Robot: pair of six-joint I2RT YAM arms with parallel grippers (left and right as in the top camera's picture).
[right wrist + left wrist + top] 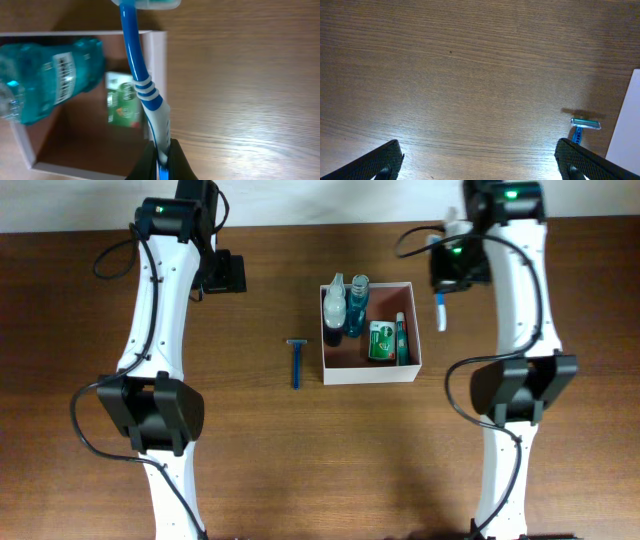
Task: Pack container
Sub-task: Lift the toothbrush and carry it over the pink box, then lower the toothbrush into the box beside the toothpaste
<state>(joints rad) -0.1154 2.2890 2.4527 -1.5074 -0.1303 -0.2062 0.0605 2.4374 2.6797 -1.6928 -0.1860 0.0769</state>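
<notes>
Overhead top-down; close wrist views; container (347, 356) shared

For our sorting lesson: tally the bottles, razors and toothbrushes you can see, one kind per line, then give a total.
Bottle: 2, one clear, one blue
Razor: 2
Toothbrush: 0
Total: 4

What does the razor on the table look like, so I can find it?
Find the white box in the table's middle. On the bare wood between it and the left arm lies the razor, a thin blue stick with a pale head. It's the only toiletry lying loose outside the box.
</notes>
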